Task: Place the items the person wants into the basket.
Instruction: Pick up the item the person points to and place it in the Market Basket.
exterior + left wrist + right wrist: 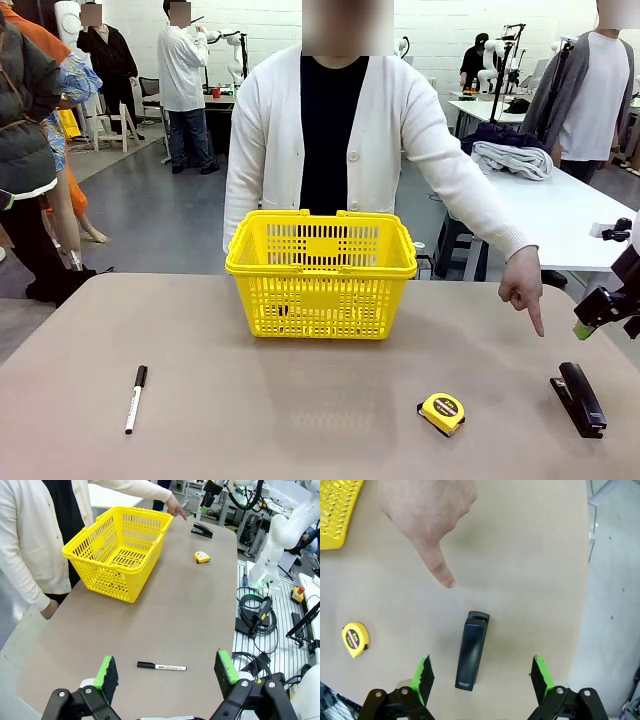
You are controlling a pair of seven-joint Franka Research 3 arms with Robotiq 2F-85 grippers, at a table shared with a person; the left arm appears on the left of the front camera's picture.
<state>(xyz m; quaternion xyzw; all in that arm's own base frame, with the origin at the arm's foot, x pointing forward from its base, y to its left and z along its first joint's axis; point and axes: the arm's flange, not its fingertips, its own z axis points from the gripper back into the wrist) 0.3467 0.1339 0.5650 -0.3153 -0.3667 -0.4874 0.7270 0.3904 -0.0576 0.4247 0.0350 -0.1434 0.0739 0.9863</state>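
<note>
The right gripper (482, 677) hangs above the worktop (530, 555) with its jaws spread wide and nothing between them. The stapler (471, 650) lies flat directly below it, between the two green pads (423, 676), a little nearer the pad at 9 o'clock. In the wrist view its long axis runs almost 12 to 6 o'clock, tilted slightly, with the rounded end at 12 and the squared end at 6. The person's hand (427, 515) points down at it from 11 o'clock, the fingertip stopping just short of the rounded end. The tape measure (355, 639) sits well off at 9 o'clock, and a corner of the basket (337, 510) shows at 10 o'clock.

The stapler is probably rigid and fairly heavy for its size, with smooth black sides that could slip. Its hinged top may give if squeezed from above and below. A pinch across its narrow width near the middle looks best, so it stays balanced.

In the front view the stapler (580, 398) lies at the worktop's 4 o'clock corner, the basket (320, 275) toward the far edge in front of the person.

The left gripper (165, 672) is also spread and empty, held high and off to the side of the marker (161, 666).
</note>
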